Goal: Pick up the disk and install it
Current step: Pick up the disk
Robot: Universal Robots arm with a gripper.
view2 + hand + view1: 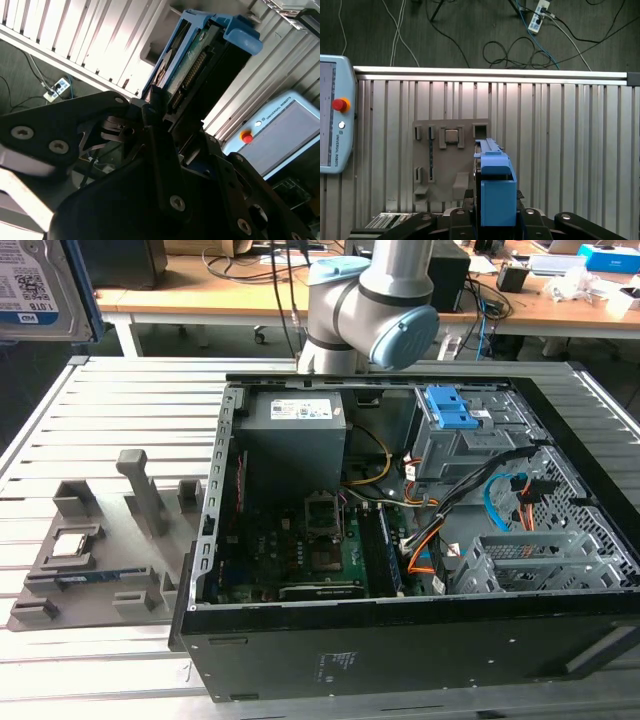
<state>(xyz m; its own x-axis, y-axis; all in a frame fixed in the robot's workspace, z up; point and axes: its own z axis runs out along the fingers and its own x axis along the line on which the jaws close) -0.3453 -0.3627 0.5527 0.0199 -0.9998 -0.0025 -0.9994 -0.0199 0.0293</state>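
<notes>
Closest to the lens, the disk [40,285] sits in the upper left corner of the exterior view, label outward, held well above the slatted table [120,390]. In the second wrist view the gripper [159,107] has its jaws clamped on the disk's edge, with blue rails running along it. Below, at the frame's left, the grey fixture [100,560] lies flat with a small square chip [70,543] in one pocket. At centre frame the open computer case [400,650] lies on its side, with the arm [380,310] behind it. Toward the right sit the blue-latched cage [450,420] and a bare metal bay [530,560].

You should watch two hazards, as I read it. The grip is on a narrow edge, so a quick swing could let the disk slip. Loose orange and blue cables [505,505] also cross the space beside the bay — a rail could snag them, or catch the case rim, if the disk comes in tilted.
</notes>
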